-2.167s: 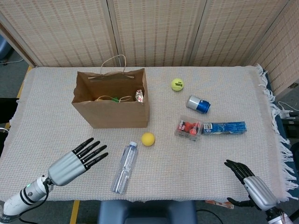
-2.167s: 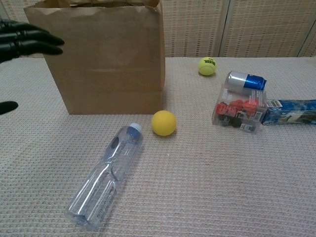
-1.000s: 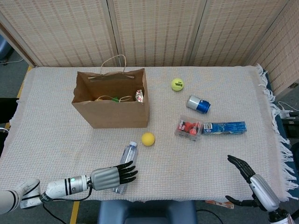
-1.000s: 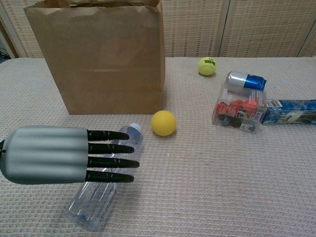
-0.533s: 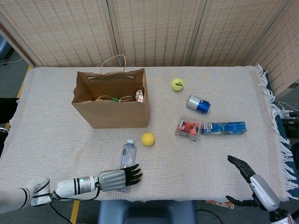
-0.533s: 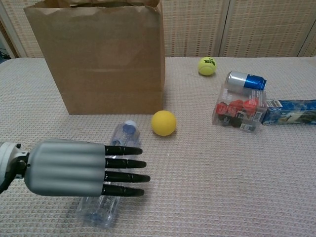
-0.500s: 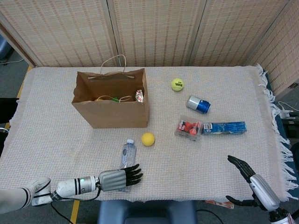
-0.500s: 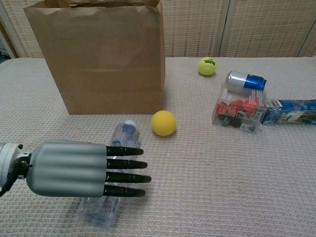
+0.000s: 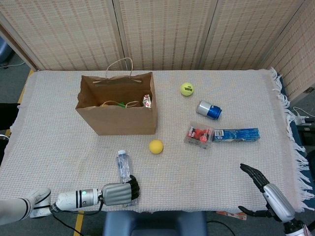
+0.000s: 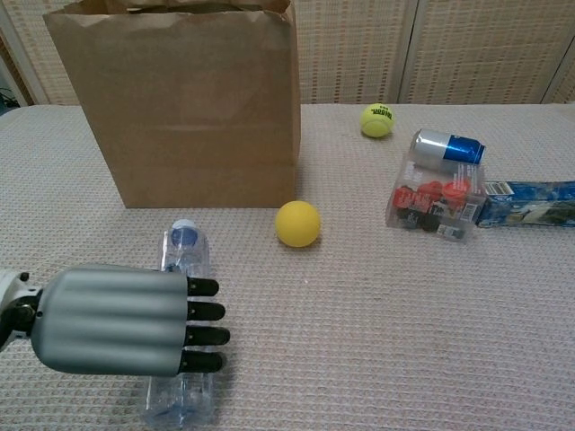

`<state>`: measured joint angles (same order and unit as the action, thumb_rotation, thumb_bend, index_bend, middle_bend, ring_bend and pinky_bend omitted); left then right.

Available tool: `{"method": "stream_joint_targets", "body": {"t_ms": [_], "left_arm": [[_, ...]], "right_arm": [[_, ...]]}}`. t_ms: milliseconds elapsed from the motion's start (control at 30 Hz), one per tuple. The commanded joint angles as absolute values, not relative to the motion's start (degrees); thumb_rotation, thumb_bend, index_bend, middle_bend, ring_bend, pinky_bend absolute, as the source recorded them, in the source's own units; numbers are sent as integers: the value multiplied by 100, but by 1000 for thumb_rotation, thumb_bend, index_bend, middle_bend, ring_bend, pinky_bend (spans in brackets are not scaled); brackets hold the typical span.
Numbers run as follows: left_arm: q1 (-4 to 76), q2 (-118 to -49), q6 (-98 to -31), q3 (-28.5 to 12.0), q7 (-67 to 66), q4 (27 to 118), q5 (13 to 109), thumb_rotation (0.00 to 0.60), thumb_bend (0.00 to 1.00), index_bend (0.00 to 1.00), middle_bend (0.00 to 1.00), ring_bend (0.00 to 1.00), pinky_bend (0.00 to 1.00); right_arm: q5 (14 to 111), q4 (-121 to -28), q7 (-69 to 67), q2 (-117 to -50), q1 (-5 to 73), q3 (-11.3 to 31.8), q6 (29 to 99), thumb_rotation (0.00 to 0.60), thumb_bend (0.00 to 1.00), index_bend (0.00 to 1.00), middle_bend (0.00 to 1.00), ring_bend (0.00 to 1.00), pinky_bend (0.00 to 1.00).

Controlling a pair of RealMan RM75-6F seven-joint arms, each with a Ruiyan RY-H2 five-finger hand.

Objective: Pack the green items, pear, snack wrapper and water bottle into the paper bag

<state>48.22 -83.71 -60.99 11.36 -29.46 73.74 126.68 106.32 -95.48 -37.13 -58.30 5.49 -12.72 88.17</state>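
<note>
Left hand point(image 10: 126, 320) fingers now curled over water bottle point(image 10: 183, 269), which has swung so cap points toward paper bag point(image 10: 189, 108); bottle lies on table near front edge, gripped at its lower body. Right hand point(image 9: 268, 189) at near right table edge, fingers apart, holding nothing. Yellow ball point(image 10: 297, 224) beside bag front. Farther: clear box point(image 10: 436, 203), can point(image 10: 446, 146), tennis ball point(image 10: 377, 120)
</note>
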Motion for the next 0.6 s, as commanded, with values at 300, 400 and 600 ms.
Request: {"method": "stream_joint_targets", "body": {"t_ms": [300,400,600], "left_arm": [[4400,-6795,-6792,1576,-3082,7917,12593,600,587,671,660,601,756],[4018,-6637,-7276,1193,-2967,7969,11891,600,586,671,661,601,756],[3437,-6805,-8293,105,-2430,8219,10376,600,586,674,662,601,757]], "right_arm": [[10629,-9573,-3596,-5840,549,-1280,8771,600,76,0,0,0,0],[10610,-9574,-3548,-5847,550,-1276,8746,600,76,0,0,0,0],[10561,-9594,-3466,-5858,553,-1249,8717,600,76,0,0,0,0]]}}
